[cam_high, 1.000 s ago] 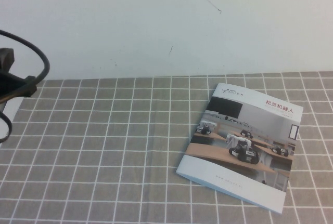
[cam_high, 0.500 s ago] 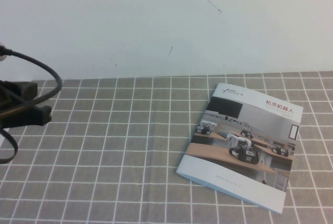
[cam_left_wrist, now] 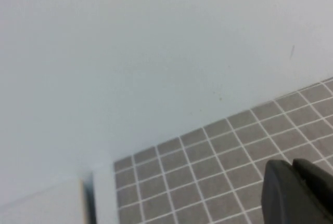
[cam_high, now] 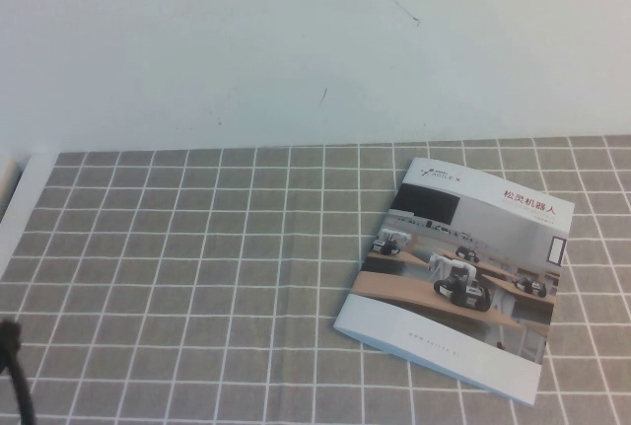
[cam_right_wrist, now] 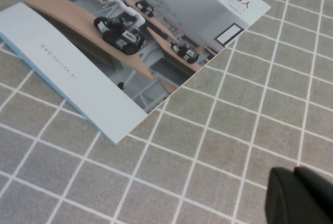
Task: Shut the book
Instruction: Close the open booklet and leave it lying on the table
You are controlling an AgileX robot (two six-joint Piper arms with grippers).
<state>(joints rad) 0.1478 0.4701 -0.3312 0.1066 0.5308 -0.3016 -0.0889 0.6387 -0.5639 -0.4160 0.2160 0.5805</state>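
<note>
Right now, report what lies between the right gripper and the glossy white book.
Right wrist view: only bare grey checked cloth separates right gripper from book. Left gripper hovers well away from the wall.

I see the book (cam_high: 455, 287) lying flat on the checked tablecloth (cam_high: 197, 277), right of the middle and turned askew, one corner toward the wall (cam_high: 296, 50) behind the table. To the book's left the cloth runs to its left edge. A cable (cam_high: 15, 376) pokes in at the near left corner. My left gripper (cam_left_wrist: 293, 168) is at the near left, well away from the wall. My right gripper (cam_right_wrist: 294, 174) sits above the cloth near the book, apart from it.
</note>
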